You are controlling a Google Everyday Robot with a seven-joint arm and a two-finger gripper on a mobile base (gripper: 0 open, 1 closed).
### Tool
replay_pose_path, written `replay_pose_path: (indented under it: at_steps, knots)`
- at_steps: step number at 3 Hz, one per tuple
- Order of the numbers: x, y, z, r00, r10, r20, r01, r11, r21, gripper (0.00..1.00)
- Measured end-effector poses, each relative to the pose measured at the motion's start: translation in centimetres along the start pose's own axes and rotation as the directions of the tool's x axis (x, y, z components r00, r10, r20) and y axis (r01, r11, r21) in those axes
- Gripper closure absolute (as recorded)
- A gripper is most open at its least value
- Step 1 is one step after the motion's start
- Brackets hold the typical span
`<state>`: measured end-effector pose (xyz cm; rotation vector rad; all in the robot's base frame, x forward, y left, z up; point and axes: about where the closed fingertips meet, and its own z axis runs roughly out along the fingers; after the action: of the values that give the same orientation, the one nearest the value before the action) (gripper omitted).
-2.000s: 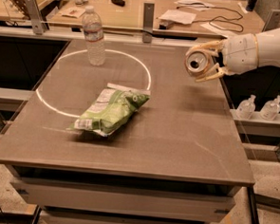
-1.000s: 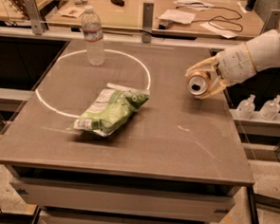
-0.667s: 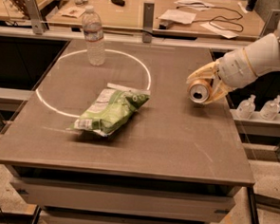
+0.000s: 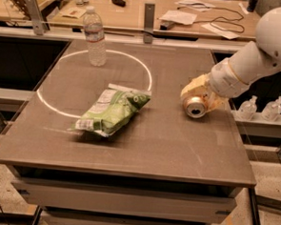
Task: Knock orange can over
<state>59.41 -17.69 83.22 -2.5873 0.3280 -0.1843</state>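
At the right edge of the table (image 4: pixel 129 147), the gripper (image 4: pixel 198 94) is clasping the tipped orange can (image 4: pixel 196 108), which is risking rolling off once released.

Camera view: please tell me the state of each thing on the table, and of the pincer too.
orange can: lying on its side, one end facing the camera, held in the pincer.
pincer: at the right side of the table, closed around the orange can.
water bottle: upright, cap on.
chip bag: lying flat, looks unopened.
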Motion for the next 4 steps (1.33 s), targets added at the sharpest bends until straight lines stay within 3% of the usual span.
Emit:
replay_pose_path:
  at_steps: [1,2,4]
  knots:
    - [0.0,-0.1,-0.2,1.000,0.000,0.000,0.000,1.0000,0.000,0.84]
    - [-0.3,0.0,-0.2,0.997,-0.060,-0.055,0.057,0.9966,-0.060,0.60]
    - [-0.6,-1.6,-1.4,0.972,-0.173,-0.161,0.147,0.9759,-0.161,0.13]
